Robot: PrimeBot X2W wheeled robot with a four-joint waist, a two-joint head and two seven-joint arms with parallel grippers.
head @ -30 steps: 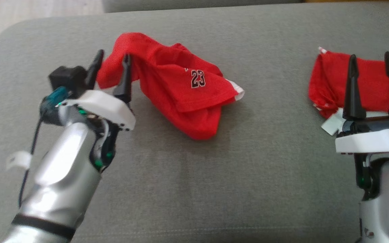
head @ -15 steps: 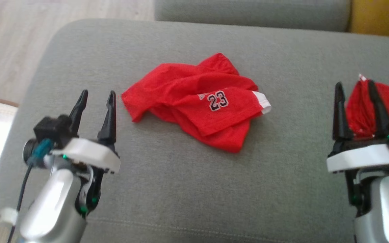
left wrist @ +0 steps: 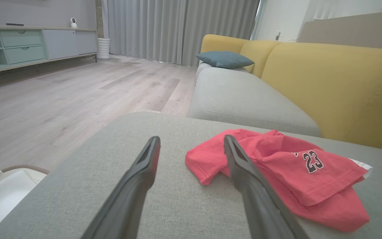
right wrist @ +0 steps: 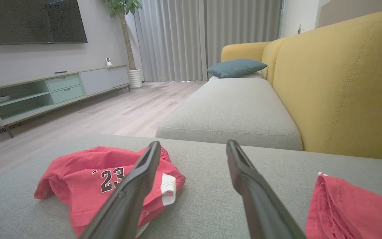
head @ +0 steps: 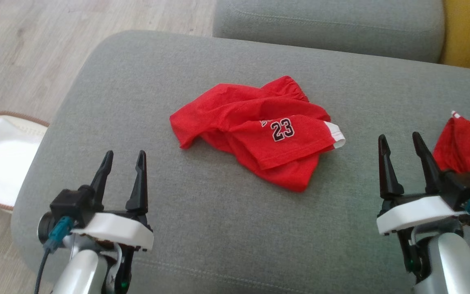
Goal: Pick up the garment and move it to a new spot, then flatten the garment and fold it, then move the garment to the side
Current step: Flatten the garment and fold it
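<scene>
A: Where is the garment found?
B: The garment [head: 259, 130] is seen crumpled on the grey cushion [head: 218, 228], ahead of and between the left tool [head: 125, 154] and right tool [head: 399, 136], untouched. Both are splayed and empty.
A: Writing?
B: "23" is read.

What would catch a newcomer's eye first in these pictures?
First, the crumpled red garment with the number 23 on it, lying loose in the middle of the grey cushion. Next, the left claw and right claw, both open and empty, one on each side nearer the robot. A second red garment lies at the far right, and a yellow sofa back stands behind.
</scene>
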